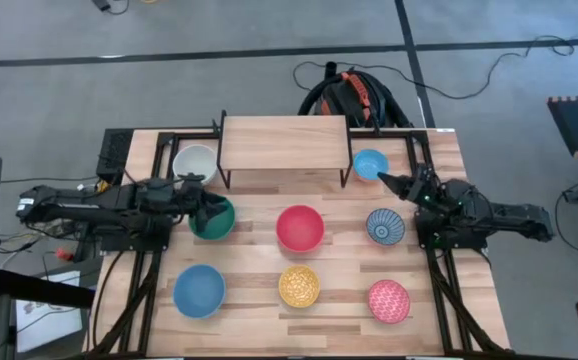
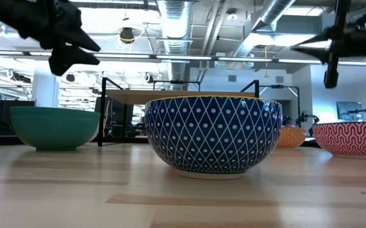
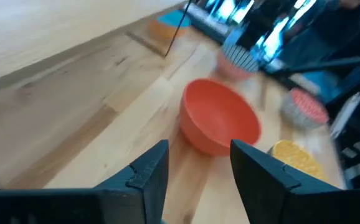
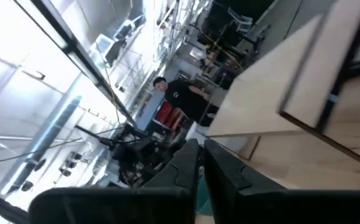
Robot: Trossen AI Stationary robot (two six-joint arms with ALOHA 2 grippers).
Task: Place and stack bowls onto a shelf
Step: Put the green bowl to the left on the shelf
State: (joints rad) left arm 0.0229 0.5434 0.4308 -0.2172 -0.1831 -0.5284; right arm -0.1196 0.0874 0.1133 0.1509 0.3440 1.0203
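Observation:
All bowls rest on their bases on the table. The white bowl (image 1: pixel 195 162) and a plain blue bowl (image 1: pixel 370 165) flank the shelf (image 1: pixel 284 142), whose top is bare. The green bowl (image 1: pixel 215 222), red bowl (image 1: pixel 300 227) and blue-patterned bowl (image 1: pixel 385 227) form a middle row. Another plain blue bowl (image 1: pixel 199 290), the yellow-patterned bowl (image 1: pixel 299 286) and the pink-patterned bowl (image 1: pixel 389 300) sit near the front edge. My left gripper (image 1: pixel 215 205) hovers open above the green bowl, facing the red bowl (image 3: pixel 220 121). My right gripper (image 1: pixel 384 181) is shut, raised beside the far blue bowl.
The shelf stands on thin black legs (image 1: pixel 346 178) at the table's far middle. Black frame rails (image 1: pixel 149 270) run along both table sides. A person in dark clothes (image 4: pixel 181 94) stands in the room beyond the table. Bare wood lies between the bowl rows.

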